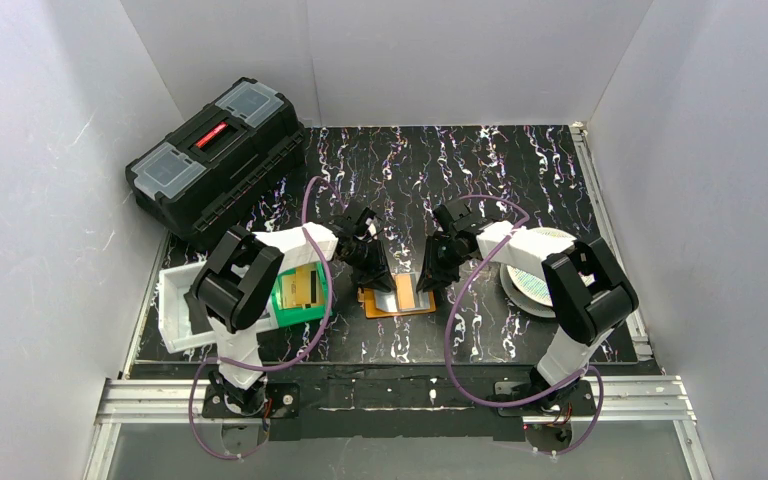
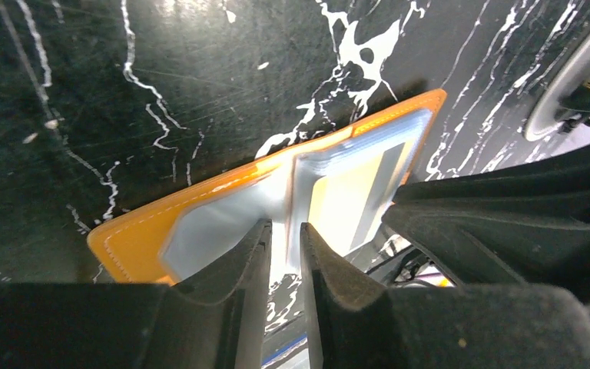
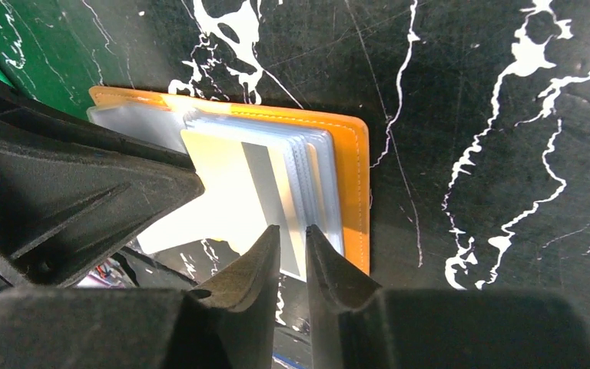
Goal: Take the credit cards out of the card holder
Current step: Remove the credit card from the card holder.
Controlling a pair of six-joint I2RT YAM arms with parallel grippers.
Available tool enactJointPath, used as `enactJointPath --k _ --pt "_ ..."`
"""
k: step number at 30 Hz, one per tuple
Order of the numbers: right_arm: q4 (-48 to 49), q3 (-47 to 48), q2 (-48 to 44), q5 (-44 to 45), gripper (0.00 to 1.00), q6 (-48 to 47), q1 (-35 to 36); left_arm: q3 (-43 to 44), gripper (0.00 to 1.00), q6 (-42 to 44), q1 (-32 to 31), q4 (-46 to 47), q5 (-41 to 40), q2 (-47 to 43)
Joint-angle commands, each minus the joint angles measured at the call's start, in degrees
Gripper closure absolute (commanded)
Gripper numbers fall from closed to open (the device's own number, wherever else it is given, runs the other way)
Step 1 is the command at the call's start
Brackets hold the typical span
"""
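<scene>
Open card holder [image 1: 397, 297] lies flat mid-bench [image 1: 520, 170]; left claw [image 2: 284, 227] at a pocket leaf [image 2: 215, 223] and right claw [image 3: 293, 231] at the pale card [image 3: 227, 181] edge are both narrow, grip unconfirmed; next move likely: pinch, slide card out.

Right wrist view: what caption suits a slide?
Right gripper at the near edge of the open orange card holder, a pale card showing inside.

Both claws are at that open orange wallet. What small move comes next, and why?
Probably the right gripper should close on the pale card by its near edge and draw it from the clear sleeve, while the left gripper pins the card holder. The holder lies open, the card's edge seems between the right fingers, and the left jaws stand at its fold.
</scene>
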Motion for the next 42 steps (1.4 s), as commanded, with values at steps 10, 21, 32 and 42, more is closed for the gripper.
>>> enactJointPath --k 10,21,32,42 --pt "-3.09 2.99 4.09 1.92 0.81 -2.25 1.41 -9.36 0.8 -5.58 1.75 18.39 7.42 -3.39" --pt "-5.01 4.79 6.74 2.91 0.84 -2.81 2.67 -11.37 0.87 -7.14 1.93 23.43 10.27 -2.71" --pt "-6.27 5.02 7.94 3.77 0.85 -2.19 2.67 -9.67 1.0 -2.91 2.91 13.64 7.65 -5.43" --pt "-6.13 4.44 8.54 3.41 0.87 -2.11 2.63 -8.97 1.0 2.88 5.34 5.77 6.19 -6.7"
